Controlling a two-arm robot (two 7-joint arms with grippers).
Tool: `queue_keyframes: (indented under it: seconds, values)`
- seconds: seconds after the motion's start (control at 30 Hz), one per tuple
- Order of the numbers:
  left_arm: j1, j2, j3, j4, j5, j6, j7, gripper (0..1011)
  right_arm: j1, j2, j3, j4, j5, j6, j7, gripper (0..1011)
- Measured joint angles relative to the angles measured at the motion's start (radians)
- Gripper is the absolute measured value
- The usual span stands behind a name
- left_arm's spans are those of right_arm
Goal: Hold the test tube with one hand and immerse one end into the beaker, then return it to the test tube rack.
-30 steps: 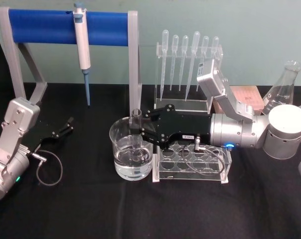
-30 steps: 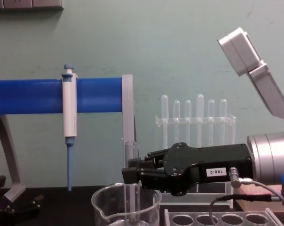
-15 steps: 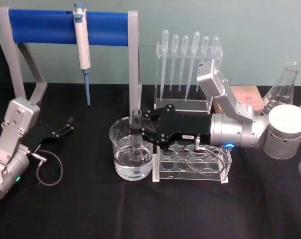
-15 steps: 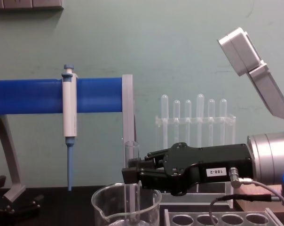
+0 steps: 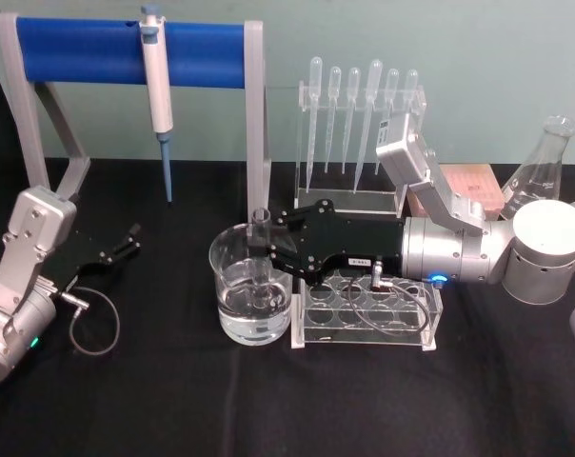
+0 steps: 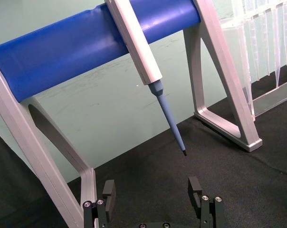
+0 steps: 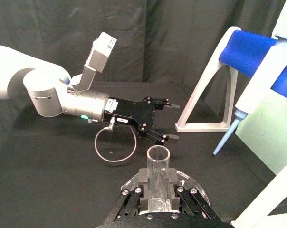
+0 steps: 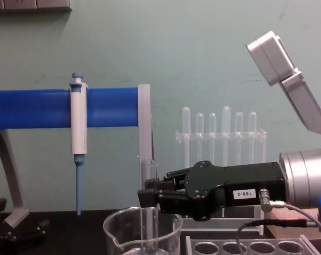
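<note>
My right gripper (image 5: 267, 249) is shut on the test tube (image 5: 261, 223) and holds it upright over the beaker (image 5: 223, 262). The tube's lower part stands inside the beaker, which holds clear water; how deep the tip sits I cannot tell. In the chest view the tube's open rim (image 8: 149, 169) rises above the right gripper (image 8: 149, 197), and the beaker (image 8: 118, 234) is below. The right wrist view looks down on the test tube (image 7: 158, 173) between the black fingers (image 7: 142, 179). My left gripper (image 5: 130, 238) rests open at the far left of the table, also seen as left gripper (image 6: 152, 194).
A clear tube rack (image 5: 364, 309) stands right of the beaker, under my right wrist. Behind are a blue-barred stand (image 5: 126, 52) carrying a pipettor (image 5: 156, 86), a rack of plastic pipettes (image 5: 359, 133), a conical flask (image 5: 540, 176) and a brown box (image 5: 468, 186).
</note>
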Motion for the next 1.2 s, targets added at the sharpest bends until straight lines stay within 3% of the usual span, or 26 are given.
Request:
queue_keyframes:
  seconds: [1.2]
  values:
    - [0.0,0.0,0.0,0.0,0.0,0.0,0.0,1000,0.0,0.0,0.0,0.0,0.0,0.0,0.0,242]
